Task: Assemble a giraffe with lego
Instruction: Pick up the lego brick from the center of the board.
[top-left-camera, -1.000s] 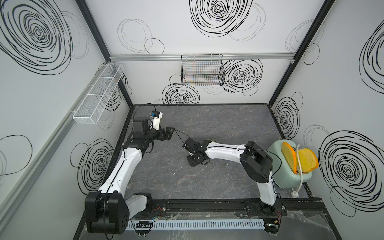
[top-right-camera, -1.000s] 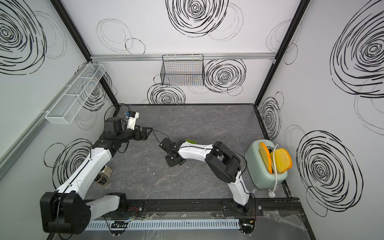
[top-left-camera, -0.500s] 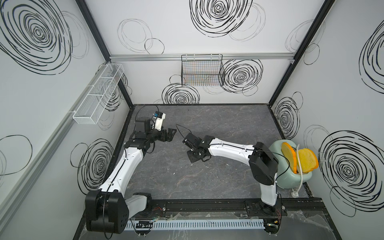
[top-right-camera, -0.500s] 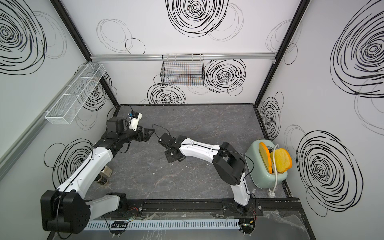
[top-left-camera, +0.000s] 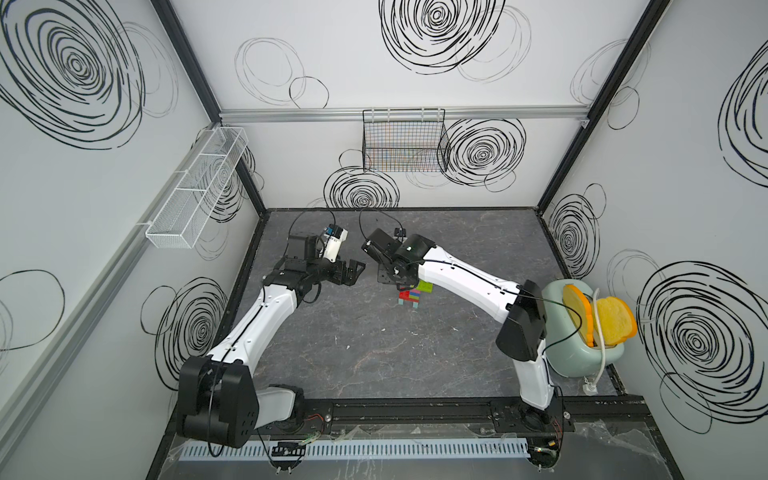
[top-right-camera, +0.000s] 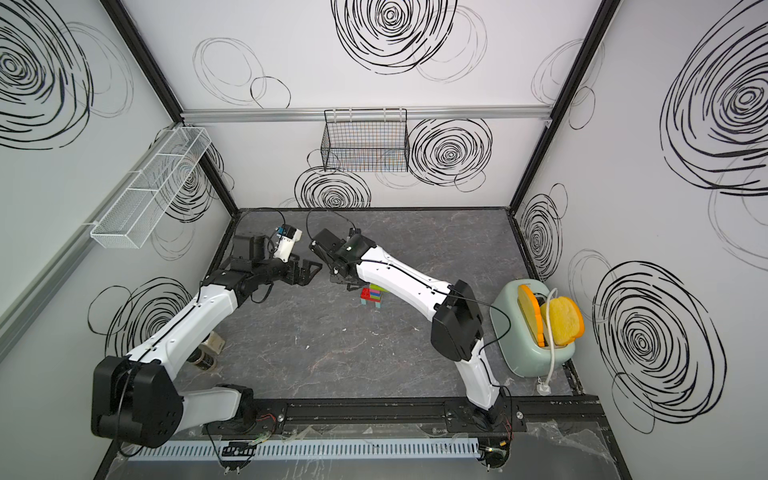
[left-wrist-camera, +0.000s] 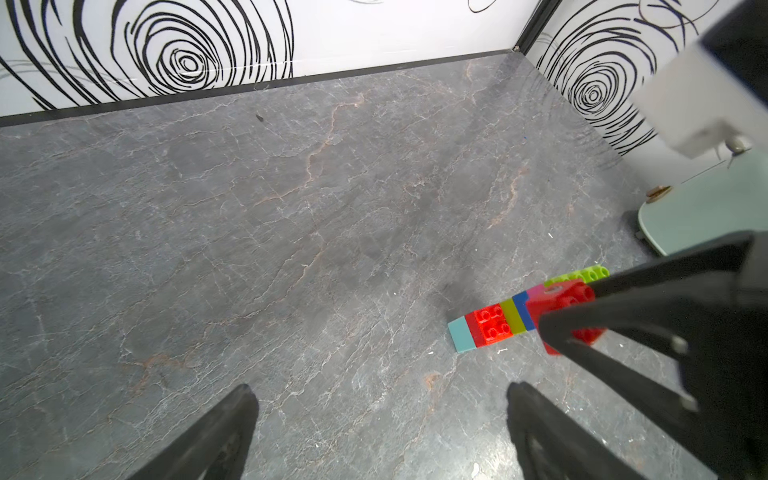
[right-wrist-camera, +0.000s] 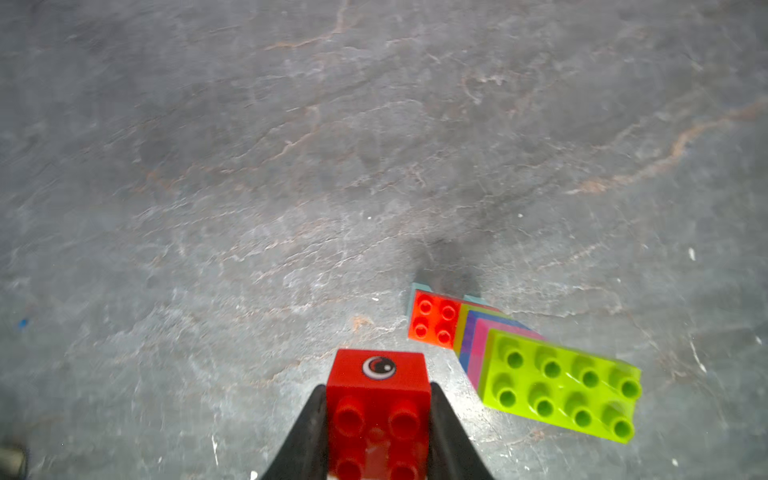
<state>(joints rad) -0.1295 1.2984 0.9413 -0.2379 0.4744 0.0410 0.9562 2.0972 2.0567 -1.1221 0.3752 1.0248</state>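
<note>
The giraffe (top-left-camera: 412, 297) stands mid-table on two light-blue legs, with a red body, a lime-blue-pink neck and a lime head brick (right-wrist-camera: 561, 386) on top; it also shows in a top view (top-right-camera: 372, 296) and in the left wrist view (left-wrist-camera: 496, 324). My right gripper (right-wrist-camera: 378, 390) is shut on a loose lego piece, a red brick with a printed eye (right-wrist-camera: 378, 415), and hovers just above and beside the giraffe (right-wrist-camera: 436, 320). In both top views the right gripper (top-left-camera: 401, 284) hides that brick. My left gripper (left-wrist-camera: 382, 395) is open and holds nothing, left of the giraffe (top-left-camera: 359, 270).
A mint toaster (top-left-camera: 582, 345) with bread slices stands at the right table edge, its white cable trailing forward. A black wire basket (top-left-camera: 403, 141) hangs on the back wall and a white mesh shelf (top-left-camera: 195, 195) on the left wall. A small jar (top-right-camera: 208, 353) sits under the left arm.
My right gripper has carried the red brick back and upward, uncovering the giraffe beneath the arm. The left gripper has shifted slightly to the right, still open.
</note>
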